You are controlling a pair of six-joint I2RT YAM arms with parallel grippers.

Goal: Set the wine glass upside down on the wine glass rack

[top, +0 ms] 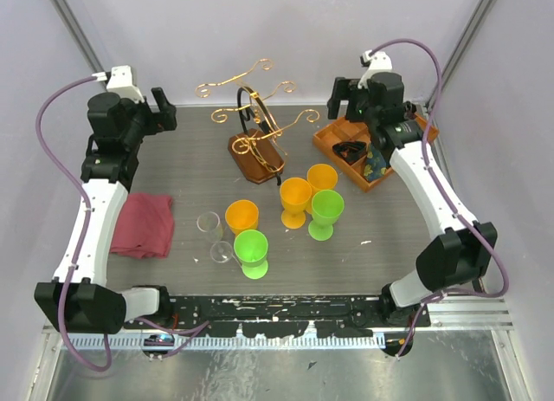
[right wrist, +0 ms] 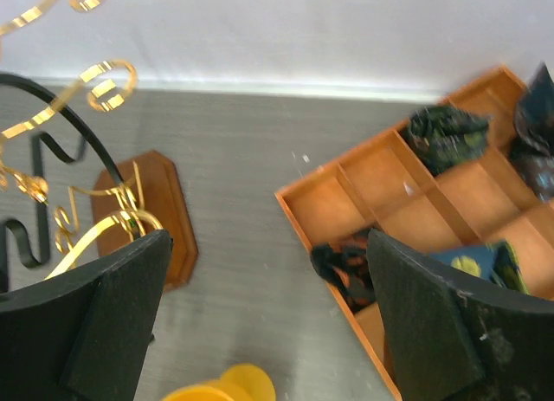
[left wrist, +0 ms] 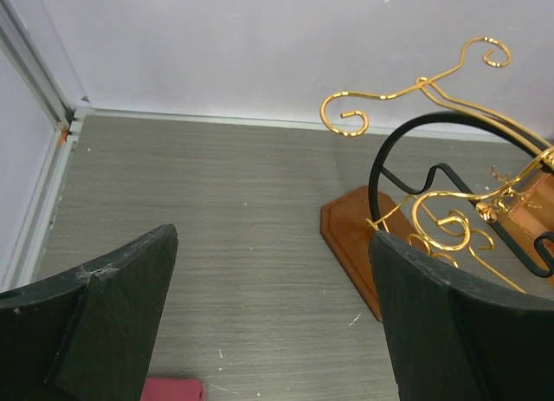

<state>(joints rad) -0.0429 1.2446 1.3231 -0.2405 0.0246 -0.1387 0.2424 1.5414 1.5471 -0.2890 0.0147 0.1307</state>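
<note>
Grey woodgrain table (top: 190, 158), white walls (top: 286, 20); rack (top: 257, 150) at 12, cloth (top: 143, 225) at 9. The left gripper (left wrist: 273, 236) and right gripper (right wrist: 268, 236) both have jaws apart, empty.

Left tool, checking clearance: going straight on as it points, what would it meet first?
Probably bare table; the wine glass rack sits right of its line, though depth is unclear.

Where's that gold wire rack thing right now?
From above, the wine glass rack stands mid-table toward the back, left of the orange compartment tray, behind the coloured goblets.
</note>
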